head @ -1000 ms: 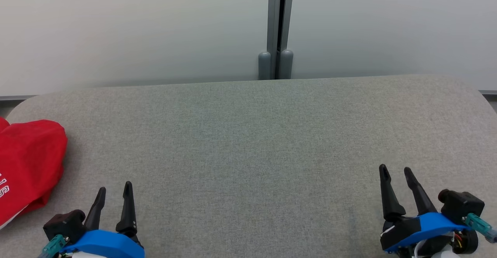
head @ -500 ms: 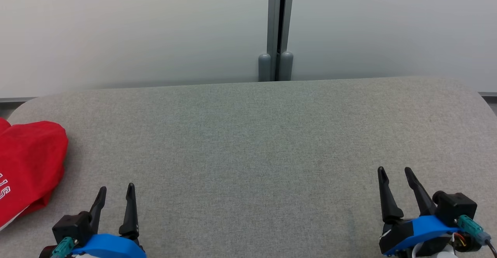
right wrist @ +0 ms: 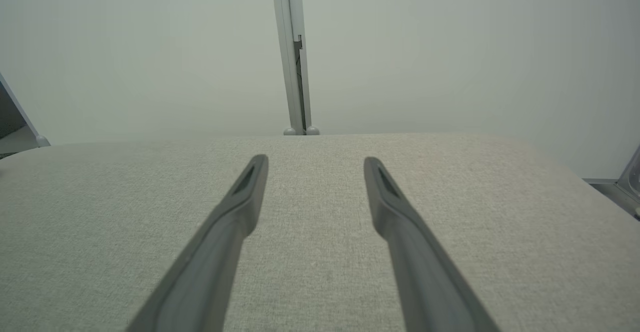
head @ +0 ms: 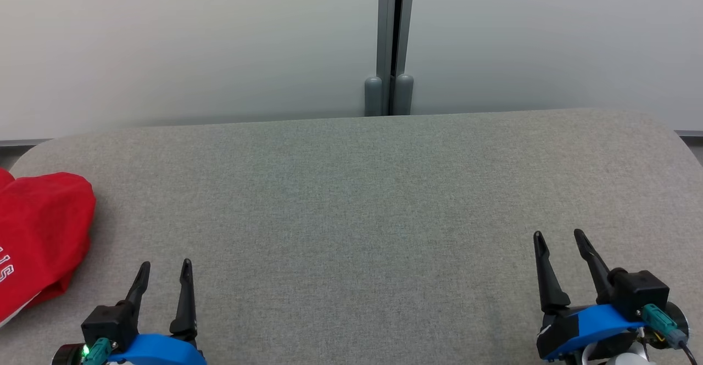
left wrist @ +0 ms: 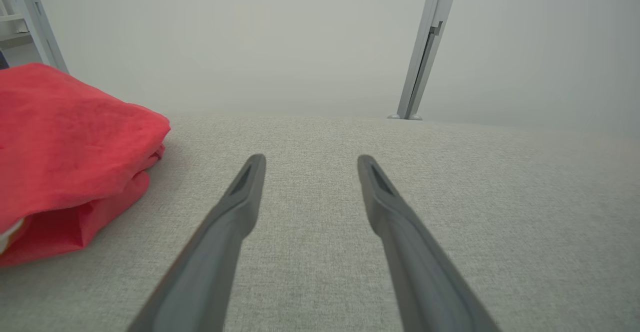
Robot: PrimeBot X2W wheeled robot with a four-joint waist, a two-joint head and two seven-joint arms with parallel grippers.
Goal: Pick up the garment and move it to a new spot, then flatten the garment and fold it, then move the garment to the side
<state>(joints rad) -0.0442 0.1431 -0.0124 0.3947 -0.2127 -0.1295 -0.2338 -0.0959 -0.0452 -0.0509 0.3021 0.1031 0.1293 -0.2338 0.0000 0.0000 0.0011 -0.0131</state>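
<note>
From the head view, the folded red garment (head: 38, 239) lies at nine o'clock on the grey cushion (head: 351, 200). The left gripper (head: 165, 265) sits at seven and the right gripper (head: 559, 235) at five, both spread wide and holding nothing.

In the left wrist view, the garment lies at nine o'clock, just beside the parted fingers (left wrist: 240, 202) but apart from them.

In the right wrist view, the fingers (right wrist: 235, 212) are splayed over the cushion, with a grey post (right wrist: 292, 52) at twelve.

a wide light grey woven-fabric surface with rounded far corners (head: 351, 189) spans the head view. behind it stand two pale matte off-white wall panels (head: 192, 41), joined by a slim vertical grey metal post (head: 391, 24) that ends in two rounded grey caps (head: 374, 95) at the surface's far edge. the light is soft and even, with faint shadow along that edge.
</note>
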